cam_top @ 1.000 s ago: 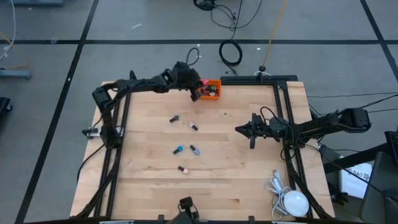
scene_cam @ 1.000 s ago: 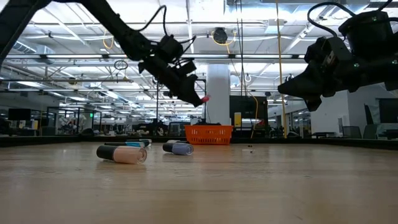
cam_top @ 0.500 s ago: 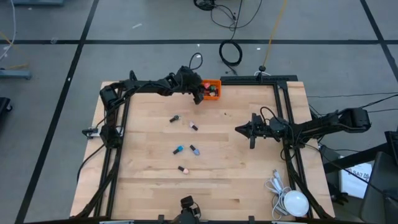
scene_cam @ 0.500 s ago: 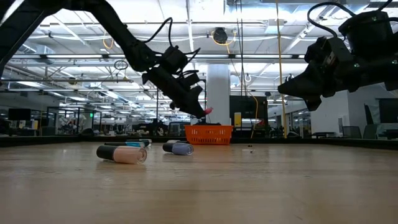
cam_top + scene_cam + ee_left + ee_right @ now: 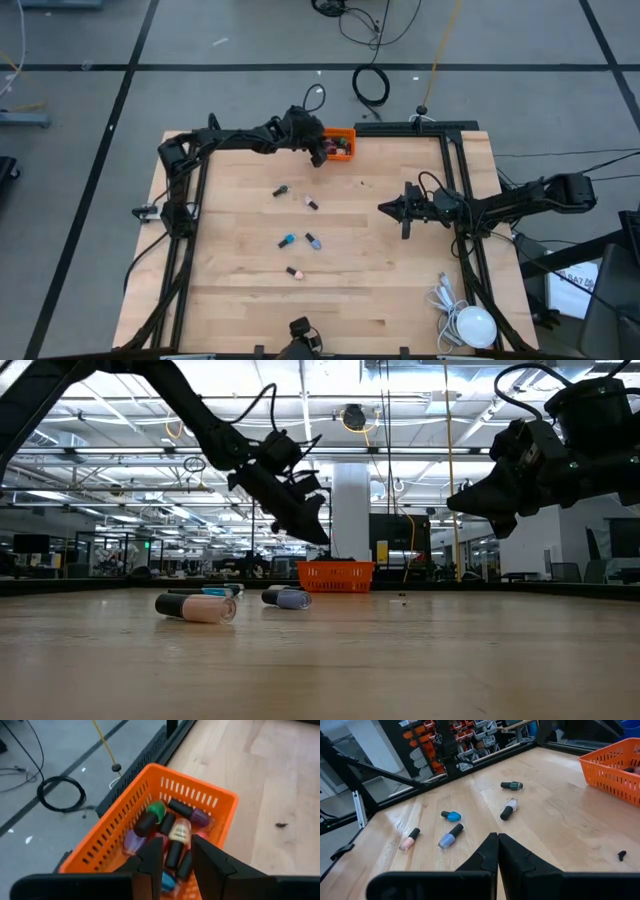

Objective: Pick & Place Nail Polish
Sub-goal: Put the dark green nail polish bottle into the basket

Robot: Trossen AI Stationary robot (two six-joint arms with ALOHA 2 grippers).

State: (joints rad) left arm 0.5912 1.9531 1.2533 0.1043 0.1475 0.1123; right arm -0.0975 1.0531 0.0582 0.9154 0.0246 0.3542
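An orange bin stands at the table's far edge with several nail polish bottles lying inside it. My left gripper hangs open just above the bin's near wall, slanting down, with nothing between its fingers; the low view shows it above the bin. Several more bottles lie on their sides mid-table: a dark one, a pale one, a blue one, a lilac one and a peach one. My right gripper waits shut at the table's right, held level above the wood.
Black frame rails run along the table's left and right sides. A white round device with a coiled cable sits at the near right corner. A small dark speck lies near the bin. Bare wood lies between the bottles and my right gripper.
My left gripper has sunk toward the orange bin and let go of a pink bottle that showed at its fingertips; the bottle no longer shows there. My right arm has kept still.
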